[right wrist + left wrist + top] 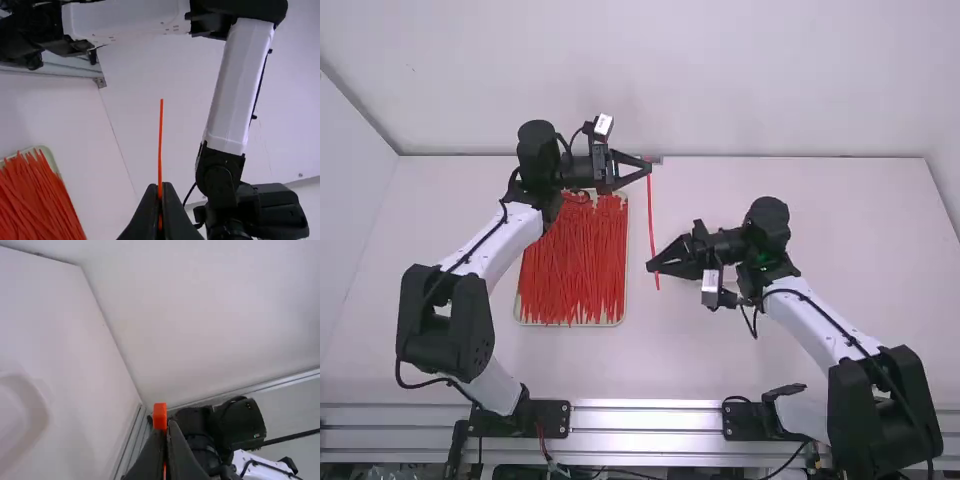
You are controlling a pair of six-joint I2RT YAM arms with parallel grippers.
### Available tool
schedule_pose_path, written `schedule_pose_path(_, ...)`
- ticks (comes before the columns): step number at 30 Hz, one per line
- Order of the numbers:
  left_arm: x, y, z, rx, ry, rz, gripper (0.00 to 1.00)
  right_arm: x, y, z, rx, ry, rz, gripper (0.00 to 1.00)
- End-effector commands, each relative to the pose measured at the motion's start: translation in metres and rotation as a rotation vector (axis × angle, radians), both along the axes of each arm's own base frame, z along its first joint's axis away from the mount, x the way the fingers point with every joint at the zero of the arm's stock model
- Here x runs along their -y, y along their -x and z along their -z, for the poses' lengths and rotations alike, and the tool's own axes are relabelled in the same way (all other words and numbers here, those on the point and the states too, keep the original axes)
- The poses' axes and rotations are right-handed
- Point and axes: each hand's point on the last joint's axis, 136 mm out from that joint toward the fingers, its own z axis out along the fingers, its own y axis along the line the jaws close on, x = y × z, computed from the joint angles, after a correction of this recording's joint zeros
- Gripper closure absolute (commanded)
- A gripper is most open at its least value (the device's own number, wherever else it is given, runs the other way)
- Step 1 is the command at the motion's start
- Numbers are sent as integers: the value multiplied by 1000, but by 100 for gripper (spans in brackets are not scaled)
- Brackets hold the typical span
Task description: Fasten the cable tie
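A single red cable tie (652, 225) is stretched in the air between both grippers, right of the pile. My left gripper (647, 171) is shut on its head end, which pokes out as an orange block (159, 414) past the fingertips of the left gripper (165, 434). My right gripper (653, 266) is shut on the strap near its lower end. In the right wrist view the thin strap (160, 140) rises straight out of the closed right gripper (160, 189). A short tail of the tie hangs below the right gripper.
A heap of several red cable ties (576, 260) lies on a pale tray (570, 322) left of centre, also seen as red ties (40, 200). The left arm (235, 100) stands close ahead of the right gripper. The right arm (225, 427) sits beyond the left gripper.
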Motion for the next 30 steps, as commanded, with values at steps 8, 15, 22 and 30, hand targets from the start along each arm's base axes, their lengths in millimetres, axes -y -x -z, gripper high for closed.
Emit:
schedule_pose_path(8, 3, 6, 1, 39, -2, 35, 99, -16, -2, -27, -231, 31, 36, 100)
schedule_pose_path(15, -1, 3, 2, 46, -5, 25, 99, -27, 2, -46, -368, 9, 50, 100)
schedule_pose_path(22, -1, 4, 2, 59, -9, 28, 99, -23, -2, -52, -546, 37, 57, 100)
schedule_pose_path(30, -1, 5, 2, 70, -9, 33, 99, -19, -18, -52, -596, 16, 121, 100)
